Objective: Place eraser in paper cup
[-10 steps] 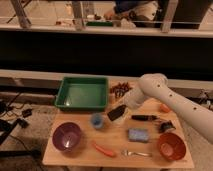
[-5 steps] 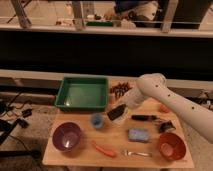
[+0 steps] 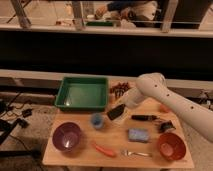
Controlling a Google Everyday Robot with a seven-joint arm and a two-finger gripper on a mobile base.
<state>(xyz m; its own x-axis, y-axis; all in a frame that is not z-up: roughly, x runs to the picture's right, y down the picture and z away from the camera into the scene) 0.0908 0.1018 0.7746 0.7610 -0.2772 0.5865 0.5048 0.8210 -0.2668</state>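
Note:
My white arm reaches in from the right, and its pale gripper [image 3: 116, 113] hangs low over the middle of the wooden table [image 3: 80, 154]. It is just right of the small blue cup [image 3: 97, 120] and in front of the green tray [image 3: 82, 93]. The eraser cannot be told apart from the dark end of the gripper. The paper cup is hidden where the gripper hangs, with only a pale patch showing beside the wrist.
A purple bowl [image 3: 66, 136] sits front left and an orange bowl [image 3: 171, 145] front right. Between them lie an orange stick-like item [image 3: 104, 149], a fork [image 3: 136, 153] and a blue sponge [image 3: 138, 134]. A slim dark stick [image 3: 145, 118] lies right of the gripper. Dark small items [image 3: 119, 88] sit right of the tray.

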